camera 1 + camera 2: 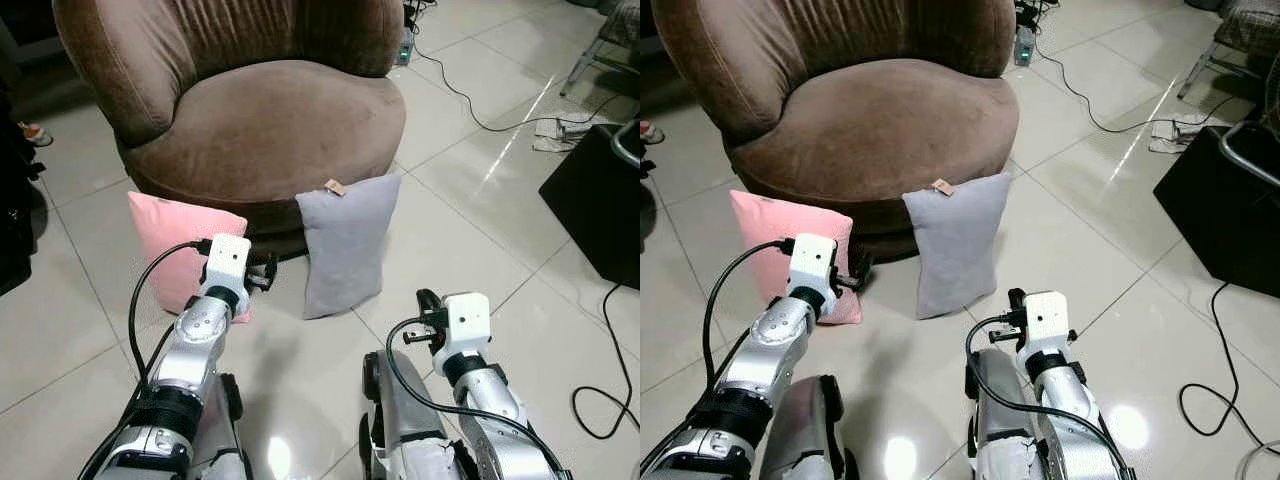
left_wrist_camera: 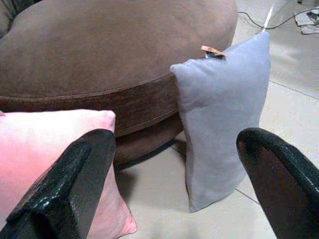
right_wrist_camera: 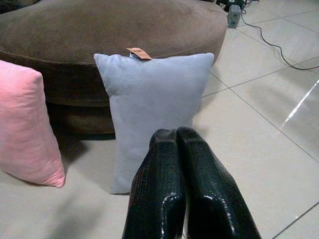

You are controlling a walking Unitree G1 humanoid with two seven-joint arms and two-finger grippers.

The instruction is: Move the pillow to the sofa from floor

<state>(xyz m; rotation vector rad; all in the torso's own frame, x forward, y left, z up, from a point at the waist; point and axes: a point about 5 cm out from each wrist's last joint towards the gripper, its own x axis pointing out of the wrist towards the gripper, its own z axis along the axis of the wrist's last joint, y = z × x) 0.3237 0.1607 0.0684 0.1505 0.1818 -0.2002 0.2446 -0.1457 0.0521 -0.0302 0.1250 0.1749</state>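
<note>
Glossy white floor tiles [image 1: 470, 210] surround a round brown sofa [image 1: 270, 120], with a grey pillow [image 1: 345, 245] (small tan tag at its top edge) and a pink pillow [image 1: 175, 240] standing upright on the floor, leaning against its base. Left gripper [image 2: 174, 184], fingers wide apart, hovers near the pink pillow; right gripper [image 3: 184, 164], fingers pressed together, points at the grey one.

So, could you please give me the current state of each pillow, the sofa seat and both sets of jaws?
Grey pillow: upright on the floor, leaning against the sofa front.
Pink pillow: upright on the floor, against the sofa base.
Sofa: seat bare, no pillow on it.
Left gripper: jaws open, near the pink pillow, holding nothing.
Right gripper: jaws shut, empty, facing the grey pillow.
</note>
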